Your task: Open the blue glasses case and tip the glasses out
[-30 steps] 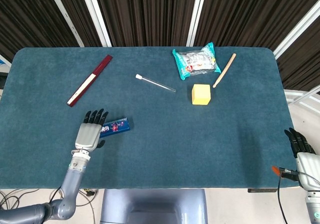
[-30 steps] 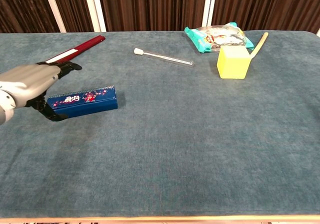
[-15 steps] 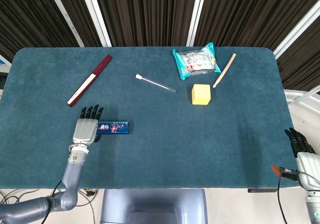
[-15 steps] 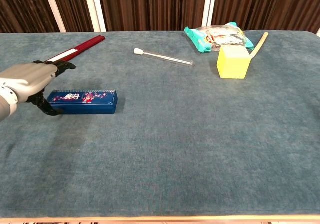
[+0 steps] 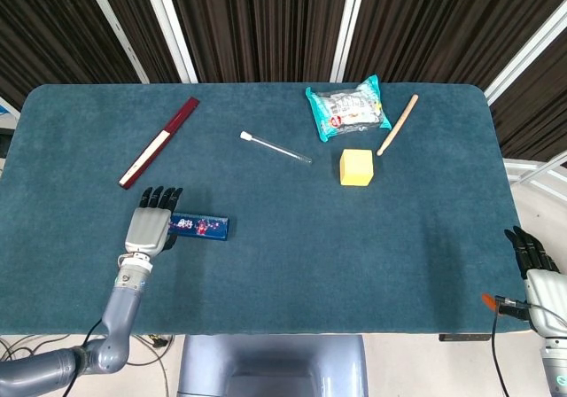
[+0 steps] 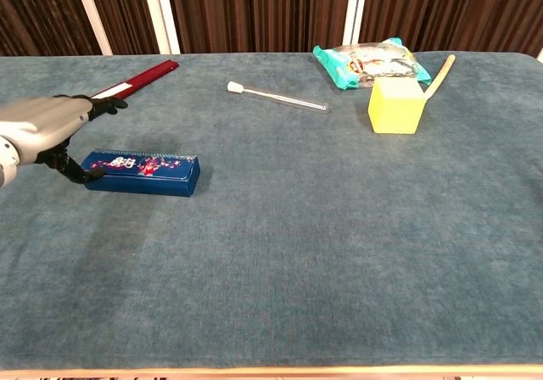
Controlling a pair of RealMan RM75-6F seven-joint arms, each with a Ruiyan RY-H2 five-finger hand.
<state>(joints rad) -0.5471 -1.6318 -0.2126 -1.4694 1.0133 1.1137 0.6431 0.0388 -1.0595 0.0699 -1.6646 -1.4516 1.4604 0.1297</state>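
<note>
Blue and closed, the glasses case (image 6: 140, 171) now lies swung flatter across the tabletop (image 5: 292, 237) with our left hand (image 5: 148, 227), fingers spread and holding nothing, drawn back to touch only its left end, so we judge opening hasn't begun.

A long dark-red flat case with a white strip (image 5: 159, 143) lies slanted near the teal carpeted table's (image 5: 292, 264) far left corner. A thin clear tube with a white cap (image 5: 274, 147) lies mid-table. Toward the far right corner sit a teal snack packet (image 5: 348, 107), a yellow foam cube (image 5: 357, 167) and a wooden stick (image 5: 398, 124).
</note>
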